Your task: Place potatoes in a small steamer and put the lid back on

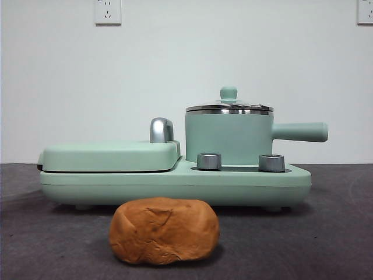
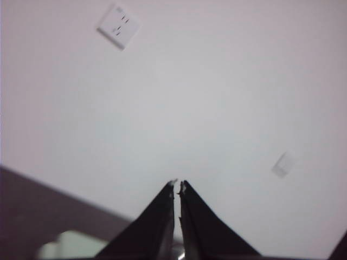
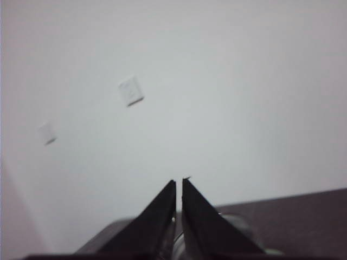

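- The potato (image 1: 164,231), an orange-brown, lumpy, creased oblong, is seen lying on the dark grey counter (image 1: 338,233) in the front view, nearest the camera and in front of the appliance, untouched by either gripper.
- The small steamer (image 1: 228,139), a mint-green cylindrical pot with a shiny steel rim, is seated on the right half of the mint-green appliance base (image 1: 175,184); its straight side handle (image 1: 300,132) is pointed to the right of the front view.
- The lid (image 1: 229,107), a glass disc with a steel rim and a small mint-green knob (image 1: 228,93), is found resting on the pot, so the pot is closed.
- Two steel dials (image 1: 209,161) (image 1: 271,163) are set on the base just in front of the pot.
- The left half of the base is covered by the flat griddle cover (image 1: 111,156), shut, with a chrome handle (image 1: 161,130) at its rear right corner.
- The left gripper (image 2: 177,184) is held above the scene and aimed at the white wall (image 2: 217,97); its jaws are pressed nearly together, with only a thin slit between the tips and nothing held.
- The right gripper (image 3: 179,181) is likewise raised toward the wall, its jaws drawn narrow with nothing between them.
- Wall sockets (image 1: 108,11) are seen high on the wall behind the appliance.
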`<control>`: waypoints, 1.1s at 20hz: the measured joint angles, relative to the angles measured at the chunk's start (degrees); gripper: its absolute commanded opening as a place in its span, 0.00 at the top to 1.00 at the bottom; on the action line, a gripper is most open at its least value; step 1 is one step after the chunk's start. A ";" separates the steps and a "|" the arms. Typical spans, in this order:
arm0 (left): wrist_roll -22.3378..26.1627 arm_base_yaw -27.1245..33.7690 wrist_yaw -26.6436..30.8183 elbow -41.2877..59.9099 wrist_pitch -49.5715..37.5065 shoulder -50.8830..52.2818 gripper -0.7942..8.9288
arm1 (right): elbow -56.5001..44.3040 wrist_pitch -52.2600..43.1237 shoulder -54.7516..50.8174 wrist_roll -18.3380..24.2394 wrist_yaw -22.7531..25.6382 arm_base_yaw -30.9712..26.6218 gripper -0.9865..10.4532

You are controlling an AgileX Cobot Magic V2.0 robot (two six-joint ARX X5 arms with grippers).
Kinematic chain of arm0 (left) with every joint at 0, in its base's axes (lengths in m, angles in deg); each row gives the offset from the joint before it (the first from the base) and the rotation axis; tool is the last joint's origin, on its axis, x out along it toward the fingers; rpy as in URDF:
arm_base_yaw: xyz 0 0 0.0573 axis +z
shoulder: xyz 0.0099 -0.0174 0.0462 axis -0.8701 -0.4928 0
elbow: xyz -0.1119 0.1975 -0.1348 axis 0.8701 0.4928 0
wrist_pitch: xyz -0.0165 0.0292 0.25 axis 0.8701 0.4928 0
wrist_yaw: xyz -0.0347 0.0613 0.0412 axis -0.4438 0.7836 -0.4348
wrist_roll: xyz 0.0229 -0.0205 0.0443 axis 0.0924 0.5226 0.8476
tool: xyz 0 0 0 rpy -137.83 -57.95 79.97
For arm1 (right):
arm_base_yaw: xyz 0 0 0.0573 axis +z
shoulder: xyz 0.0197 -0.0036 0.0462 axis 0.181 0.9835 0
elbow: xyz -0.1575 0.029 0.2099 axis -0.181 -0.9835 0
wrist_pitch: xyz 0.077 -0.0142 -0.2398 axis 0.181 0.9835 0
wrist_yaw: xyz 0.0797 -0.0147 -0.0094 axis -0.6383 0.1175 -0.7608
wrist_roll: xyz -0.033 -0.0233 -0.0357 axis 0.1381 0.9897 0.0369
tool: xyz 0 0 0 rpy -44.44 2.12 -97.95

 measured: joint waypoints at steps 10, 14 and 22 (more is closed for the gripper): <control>17.88 0.00 -8.04 -19.69 17.46 -17.09 0.90 | 17.64 16.06 19.08 13.86 -15.52 0.13 0.90; 24.37 -0.02 -16.31 -22.88 22.38 -24.72 0.90 | 20.20 21.03 25.14 21.31 -15.41 1.46 0.90; 40.11 -3.91 -23.43 -27.15 30.91 -37.07 0.90 | 21.07 26.77 29.46 36.17 -8.66 7.34 0.90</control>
